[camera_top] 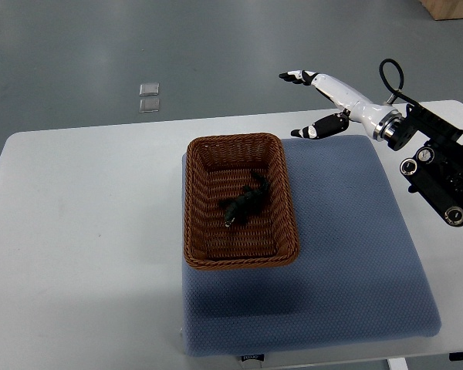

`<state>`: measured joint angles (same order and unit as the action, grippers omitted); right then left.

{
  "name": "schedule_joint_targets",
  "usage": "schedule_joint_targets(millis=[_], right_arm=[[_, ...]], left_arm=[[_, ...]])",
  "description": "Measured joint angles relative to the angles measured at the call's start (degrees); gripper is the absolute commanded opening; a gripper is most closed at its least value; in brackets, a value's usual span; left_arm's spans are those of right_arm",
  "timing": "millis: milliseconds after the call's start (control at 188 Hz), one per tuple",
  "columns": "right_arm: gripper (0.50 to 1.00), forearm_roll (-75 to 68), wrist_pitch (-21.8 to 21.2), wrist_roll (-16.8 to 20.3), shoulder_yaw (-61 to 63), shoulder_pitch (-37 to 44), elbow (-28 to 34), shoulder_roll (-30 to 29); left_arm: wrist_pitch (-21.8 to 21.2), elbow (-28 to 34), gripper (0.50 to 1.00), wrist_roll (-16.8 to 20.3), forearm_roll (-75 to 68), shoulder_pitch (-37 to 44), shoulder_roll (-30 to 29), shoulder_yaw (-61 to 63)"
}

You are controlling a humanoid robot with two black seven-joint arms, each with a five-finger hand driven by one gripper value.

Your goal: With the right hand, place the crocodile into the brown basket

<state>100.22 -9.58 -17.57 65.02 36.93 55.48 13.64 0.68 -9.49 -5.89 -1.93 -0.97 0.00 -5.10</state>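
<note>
Top view, the only one: the crocodile (245,203) is lying inside the brown basket (191,223), roughly mid-floor, so I'd call the drop done. It's dark against the weave, probably belly down, but I can't really tell. The right hand (332,100) hangs past the basket's far right corner, fingers spread, thumb apart, holding nothing, which fits a release. The basket sits on a blue cushion (347,254), likely so it doesn't slide. No left arm showing.

Dark crocodile (245,203) lies diagonally inside the brown basket (194,200).
</note>
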Motion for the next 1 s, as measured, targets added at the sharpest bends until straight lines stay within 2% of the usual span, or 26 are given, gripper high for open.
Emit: schedule_joint_targets(millis=[138,271,494,622,999], right_arm=[[0.915,-0.84,-3.61,1.11,12.09,-2.21,-2.87,-4.21],[0.915,-6.47,-4.51,2.30,17.82,-3.45,-5.65,-5.58],[0.915,-21.67,-3.49,3.06,18.82,-3.95,-14.96,-5.40],[0.915,-28.31,-1.46,3.07,18.43,-3.80,-18.97,-4.91],[0.932,-34.25,-0.46,3.07,17.52,-3.73,-20.28,-4.51]], left_arm=[[0.01,0.00,1.000,0.00,0.00,0.00,0.00,0.00],[0.03,0.00,1.000,0.00,0.00,0.00,0.00,0.00],[0.03,0.00,1.000,0.00,0.00,0.00,0.00,0.00],[0.03,0.00,1.000,0.00,0.00,0.00,0.00,0.00],[0.03,0.00,1.000,0.00,0.00,0.00,0.00,0.00]])
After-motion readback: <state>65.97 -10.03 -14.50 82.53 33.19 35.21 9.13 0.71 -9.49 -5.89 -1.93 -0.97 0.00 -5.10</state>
